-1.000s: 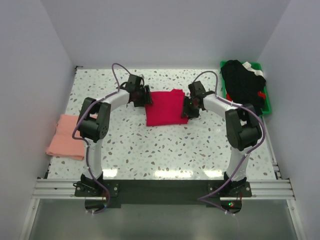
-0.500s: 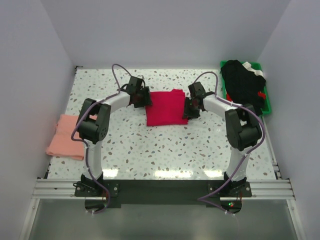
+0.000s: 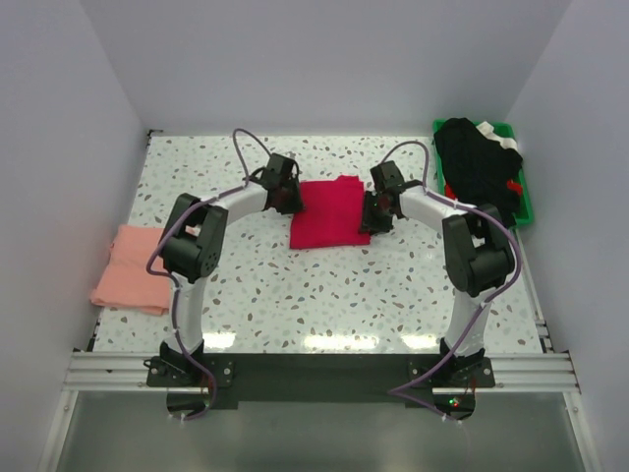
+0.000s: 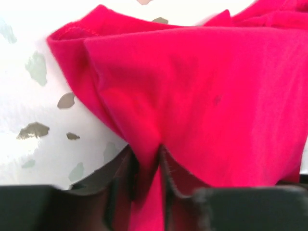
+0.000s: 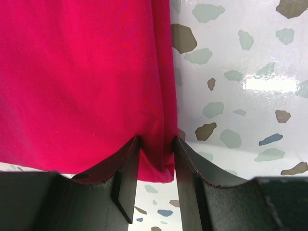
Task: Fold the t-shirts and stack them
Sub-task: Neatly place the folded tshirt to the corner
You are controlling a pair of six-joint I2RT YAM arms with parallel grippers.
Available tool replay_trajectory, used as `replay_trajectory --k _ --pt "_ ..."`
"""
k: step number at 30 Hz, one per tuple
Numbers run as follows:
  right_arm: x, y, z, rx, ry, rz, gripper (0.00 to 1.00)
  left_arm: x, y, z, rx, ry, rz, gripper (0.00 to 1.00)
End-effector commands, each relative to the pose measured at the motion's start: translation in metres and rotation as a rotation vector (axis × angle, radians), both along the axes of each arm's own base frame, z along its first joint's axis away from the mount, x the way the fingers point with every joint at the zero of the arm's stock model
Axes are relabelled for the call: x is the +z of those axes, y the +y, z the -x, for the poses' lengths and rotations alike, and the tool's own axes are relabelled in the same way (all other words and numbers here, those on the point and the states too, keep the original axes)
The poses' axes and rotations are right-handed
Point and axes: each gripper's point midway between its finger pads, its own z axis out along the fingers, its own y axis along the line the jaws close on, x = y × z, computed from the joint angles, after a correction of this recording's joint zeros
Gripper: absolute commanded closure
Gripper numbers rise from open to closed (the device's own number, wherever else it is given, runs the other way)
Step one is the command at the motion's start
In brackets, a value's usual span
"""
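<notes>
R end effector (image 5: 156, 142) grips red tee (image 5: 82, 72) (edge).

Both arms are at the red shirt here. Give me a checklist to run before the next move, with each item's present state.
1. Left hand shut on red t-shirt edge: ok.
2. Right hand shut on its opposite edge: ok.
3. Every folded layer caught in both grips: cannot tell.
4. Pink t-shirt lying folded, apart from both hands: ok.
5. Stacking of red t-shirt onto the pink one done: not ok.
</notes>
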Motion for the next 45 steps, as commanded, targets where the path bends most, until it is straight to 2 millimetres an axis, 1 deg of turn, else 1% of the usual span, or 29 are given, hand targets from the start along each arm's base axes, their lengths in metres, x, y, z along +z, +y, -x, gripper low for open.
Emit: replay_trajectory --k 1,2,3,4,5,6,7,8,9,11,12,13,14,15,16,17,18,19,20,21,23,24,26,29,32,34,37,42,45 --pt "0.023 0.004 -0.008 -0.017 -0.068 -0.039 0.61 -0.057 0.018 0.053 0.07 0.234 -0.103 0.75" --pt "0.026 0.004 -0.006 -0.025 -0.07 -0.042 0.61 -0.053 0.02 0.051 0.102 0.23 -0.097 0.8" --pt "0.037 0.004 -0.008 -0.03 -0.096 -0.051 0.61 -0.04 0.021 0.048 0.124 0.21 -0.085 0.91" --pt "0.036 0.002 -0.003 -0.036 -0.094 -0.05 0.61 -0.035 0.023 0.048 0.147 0.208 -0.079 0.96" --pt "0.04 0.001 -0.002 -0.048 -0.1 -0.058 0.61 -0.02 0.028 0.041 0.195 0.179 -0.065 0.98" --pt "0.051 0.001 -0.001 -0.058 -0.126 -0.069 0.61 -0.012 0.035 0.036 0.23 0.174 -0.049 1.0" --pt "0.051 0.0 0.003 -0.062 -0.125 -0.071 0.61 -0.007 0.042 0.037 0.261 0.185 -0.043 1.0" --pt "0.055 0.002 0.006 -0.059 -0.124 -0.093 0.61 0.004 0.045 0.034 0.305 0.186 -0.009 1.0" --pt "0.06 0.003 0.01 -0.056 -0.131 -0.106 0.61 0.009 0.06 0.028 0.353 0.196 0.009 1.0" --pt "0.064 0.005 0.016 -0.05 -0.133 -0.128 0.61 0.021 0.077 0.028 0.42 0.223 0.028 1.0" --pt "0.067 0.006 0.019 -0.046 -0.136 -0.137 0.61 0.024 0.096 0.024 0.472 0.233 0.03 1.0" --pt "0.069 0.005 0.023 -0.045 -0.14 -0.142 0.61 0.028 0.106 0.027 0.501 0.252 0.017 1.0" --pt "0.071 0.005 0.026 -0.043 -0.142 -0.149 0.61 0.037 0.118 0.026 0.538 0.238 0.009 1.0" --pt "0.073 0.007 0.029 -0.033 -0.142 -0.158 0.61 0.042 0.136 0.025 0.587 0.234 0.0 1.0" --pt "0.077 0.008 0.032 -0.029 -0.148 -0.165 0.61 0.045 0.148 0.029 0.618 0.242 -0.017 1.0" --pt "0.079 0.009 0.034 -0.023 -0.151 -0.171 0.61 0.055 0.162 0.028 0.652 0.217 -0.029 1.0" --pt "0.08 0.011 0.037 -0.016 -0.153 -0.177 0.61 0.059 0.181 0.029 0.699 0.216 -0.035 1.0" --pt "0.084 0.011 0.039 -0.012 -0.16 -0.183 0.61 0.062 0.197 0.036 0.745 0.226 -0.069 1.0" --pt "0.086 0.011 0.041 -0.007 -0.164 -0.186 0.61 0.071 0.207 0.038 0.775 0.217 -0.071 1.0" --pt "0.087 0.013 0.043 -0.001 -0.163 -0.192 0.61 0.076 0.226 0.038 0.816 0.213 -0.074 1.0" --pt "0.092 0.014 0.044 0.001 -0.173 -0.202 0.61 0.088 0.245 0.041 0.839 0.197 -0.076 1.0" --pt "0.093 0.016 0.046 0.01 -0.174 -0.204 0.61 0.091 0.265 0.042 0.884 0.196 -0.072 1.0" --pt "0.096 0.019 0.048 0.02 -0.177 -0.215 0.61 0.101 0.281 0.044 0.901 0.188 -0.069 1.0" --pt "0.1 0.023 0.05 0.032 -0.183 -0.219 0.61 0.117 0.318 0.049 0.971 0.175 -0.092 1.0" --pt "0.103 0.024 0.051 0.039 -0.184 -0.22 0.61 0.131 0.342 0.054 1.018 0.153 -0.111 1.0" --pt "0.105 0.026 0.051 0.043 -0.189 -0.222 0.61 0.137 0.353 0.057 1.031 0.144 -0.115 1.0" --pt "0.107 0.027 0.052 0.051 -0.189 -0.223 0.61 0.152 0.376 0.061 1.072 0.113 -0.123 1.0" --pt "0.111 0.028 0.053 0.054 -0.193 -0.228 0.61 0.175 0.392 0.064 1.103 0.081 -0.167 1.0" --pt "0.113 0.029 0.052 0.057 -0.198 -0.232 0.61 0.183 0.401 0.067 1.118 0.072 -0.18 1.0"
